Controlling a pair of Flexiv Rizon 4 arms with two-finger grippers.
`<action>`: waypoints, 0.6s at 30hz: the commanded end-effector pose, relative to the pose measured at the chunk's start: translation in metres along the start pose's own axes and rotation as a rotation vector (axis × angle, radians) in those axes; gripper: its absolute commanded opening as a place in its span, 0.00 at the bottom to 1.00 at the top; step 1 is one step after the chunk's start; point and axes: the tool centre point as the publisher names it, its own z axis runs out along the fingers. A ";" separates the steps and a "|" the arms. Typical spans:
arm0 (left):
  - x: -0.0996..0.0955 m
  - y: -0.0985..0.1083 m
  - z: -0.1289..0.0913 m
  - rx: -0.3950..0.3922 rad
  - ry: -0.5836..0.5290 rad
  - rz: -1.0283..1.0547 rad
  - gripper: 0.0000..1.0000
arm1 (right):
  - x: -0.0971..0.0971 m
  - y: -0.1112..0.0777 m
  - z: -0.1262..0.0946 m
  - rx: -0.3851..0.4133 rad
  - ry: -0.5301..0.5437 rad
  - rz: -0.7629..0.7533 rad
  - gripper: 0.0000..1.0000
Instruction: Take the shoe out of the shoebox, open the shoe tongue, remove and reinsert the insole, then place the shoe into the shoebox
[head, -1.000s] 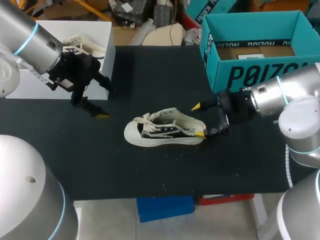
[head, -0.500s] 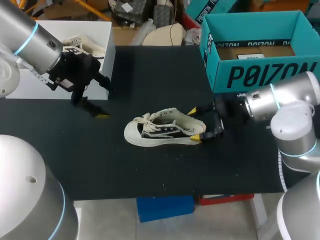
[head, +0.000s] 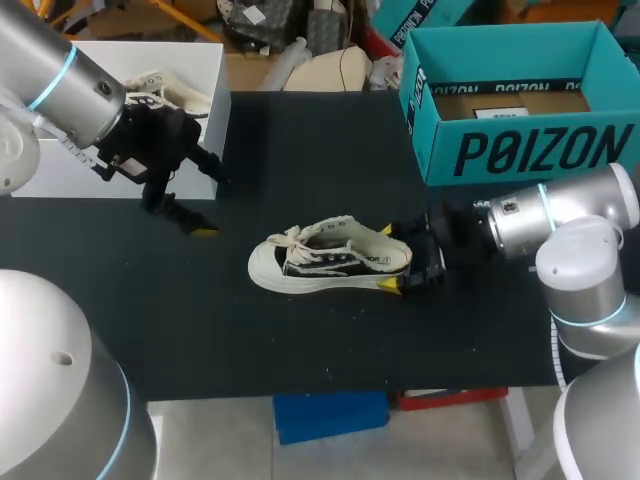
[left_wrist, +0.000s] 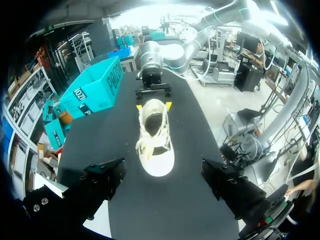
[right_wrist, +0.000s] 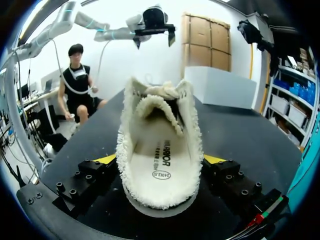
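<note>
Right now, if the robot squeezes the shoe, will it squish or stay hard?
Probably squishy: the shoe has cloth sides with frayed edges, which may cave in when the right tool closes on the heel. Its sole sits flat and wide on the table, so it likely won't tip. A push would probably just slide it.

Big black block lettering runs across the front wall of the teal cardboard shoebox (head: 540, 150). A white paper label (head: 497, 112) sits inside it, way too small to read. The cream canvas shoe (head: 330, 262) has black panels on its side, and its cream insole (right_wrist: 161, 162) carries a dark word plus an oval stamp.
</note>
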 end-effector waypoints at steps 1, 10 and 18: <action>0.000 0.001 0.001 0.001 -0.003 0.002 1.00 | -0.002 -0.003 0.002 -0.002 -0.003 0.001 1.00; 0.000 0.001 0.001 0.001 -0.003 0.002 1.00 | -0.007 -0.011 0.008 -0.028 -0.001 0.008 0.75; 0.000 0.001 0.001 0.001 -0.003 0.002 1.00 | -0.007 -0.011 0.008 -0.028 -0.001 0.008 0.00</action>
